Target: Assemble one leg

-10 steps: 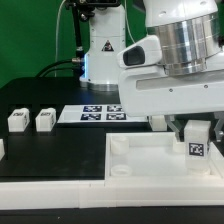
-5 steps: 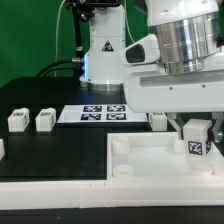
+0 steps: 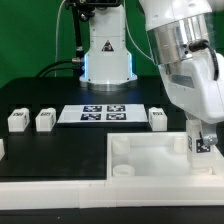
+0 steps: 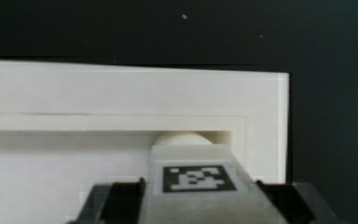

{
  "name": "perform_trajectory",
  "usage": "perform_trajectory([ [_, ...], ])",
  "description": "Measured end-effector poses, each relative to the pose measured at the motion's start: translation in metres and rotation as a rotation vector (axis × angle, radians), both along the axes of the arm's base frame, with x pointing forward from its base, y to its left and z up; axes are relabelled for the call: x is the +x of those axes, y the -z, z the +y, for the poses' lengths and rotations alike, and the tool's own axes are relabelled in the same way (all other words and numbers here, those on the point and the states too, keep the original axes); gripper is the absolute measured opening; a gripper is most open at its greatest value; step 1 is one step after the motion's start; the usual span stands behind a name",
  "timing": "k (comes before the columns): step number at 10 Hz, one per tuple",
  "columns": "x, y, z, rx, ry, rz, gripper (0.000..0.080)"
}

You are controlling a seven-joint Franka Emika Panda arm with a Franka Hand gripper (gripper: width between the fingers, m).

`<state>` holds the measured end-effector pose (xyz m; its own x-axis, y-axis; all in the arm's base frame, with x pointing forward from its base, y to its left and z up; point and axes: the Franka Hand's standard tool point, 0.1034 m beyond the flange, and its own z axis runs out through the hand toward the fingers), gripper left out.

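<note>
My gripper [image 3: 203, 140] is shut on a small white leg [image 3: 201, 146] with a black-and-white tag, holding it upright over the near corner of the big white tray-like part [image 3: 150, 170] at the exterior view's right. In the wrist view the leg [image 4: 197, 178] sits between my dark fingers [image 4: 108, 202], with the tray's round corner socket [image 4: 194, 137] just beyond its tip. Three more legs stand on the black table: two at the exterior view's left [image 3: 17, 120] [image 3: 44, 120] and one behind the tray [image 3: 157, 118].
The marker board [image 3: 101, 113] lies flat on the table behind the tray. The robot base [image 3: 105, 50] stands at the back. A white piece [image 3: 2, 150] shows at the exterior view's left edge. The tray has raised rims [image 3: 118, 148].
My wrist has turned and the arm body has swung away, uncovering the leg behind the tray. The held leg has stayed over the tray's corner, slightly lower.
</note>
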<state>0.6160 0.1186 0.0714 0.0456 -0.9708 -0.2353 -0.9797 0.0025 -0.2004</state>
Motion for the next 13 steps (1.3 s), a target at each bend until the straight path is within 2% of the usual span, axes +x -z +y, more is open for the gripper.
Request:
perform_trajectory([
  [1, 0.0, 0.0, 0.001, 0.008, 0.027, 0.007, 0.0375],
  [2, 0.0, 0.0, 0.001, 0.002, 0.0, 0.0, 0.0375],
  [3, -0.001, 0.002, -0.001, -0.021, -0.106, -0.025, 0.0513],
  [4, -0.002, 0.004, -0.003, -0.045, -0.248, -0.047, 0.0513],
  [5, -0.002, 0.002, 0.001, -0.069, -0.434, -0.063, 0.0624],
  [6, -0.001, 0.002, 0.003, -0.099, -0.62, -0.088, 0.0642],
  [8, 0.0, 0.002, 0.001, -0.134, -0.775, -0.132, 0.0648],
  [10, -0.003, 0.003, -0.003, -0.18, -1.05, -0.153, 0.0649],
  [12, 0.005, -0.007, 0.0, -0.283, -1.399, -0.148, 0.0649],
  [13, 0.004, -0.006, 0.0, -0.275, -1.377, -0.146, 0.0649],
])
